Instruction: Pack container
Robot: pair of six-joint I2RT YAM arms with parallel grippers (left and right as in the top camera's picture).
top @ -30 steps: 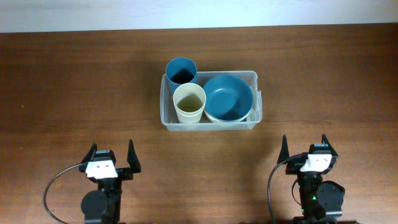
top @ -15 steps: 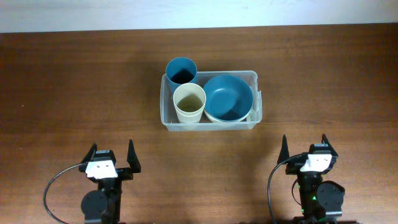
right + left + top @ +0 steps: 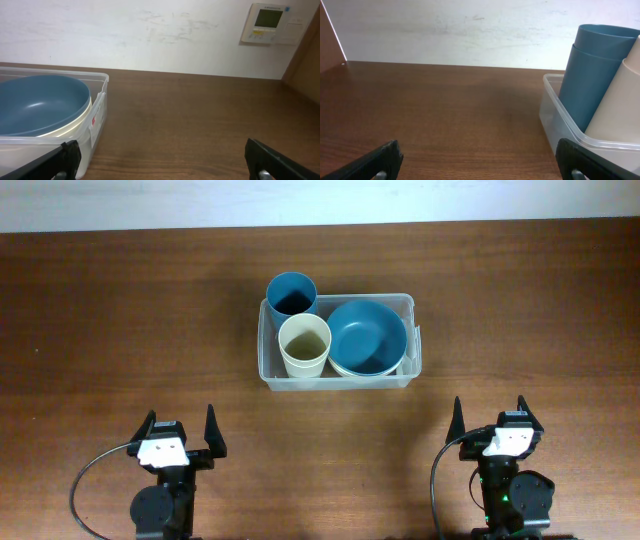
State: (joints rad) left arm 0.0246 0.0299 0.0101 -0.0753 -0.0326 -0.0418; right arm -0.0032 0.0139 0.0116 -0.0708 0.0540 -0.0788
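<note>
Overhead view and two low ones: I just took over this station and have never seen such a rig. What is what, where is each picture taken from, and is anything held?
You are seeing two robot arms at a wooden table. The wide picture looks straight down from above; the arms sit at its lower edge, with the left gripper and the right gripper. The other two pictures come from a camera on each wrist, looking low across the table, that arm's own dark fingers in the bottom corners. Mid-table is the container, a clear bin. In it stand a blue cup and a cream cup, with a blue bowl nested in a cream bowl beside them. Both grippers are open, hold nothing and are well short of the bin.
</note>
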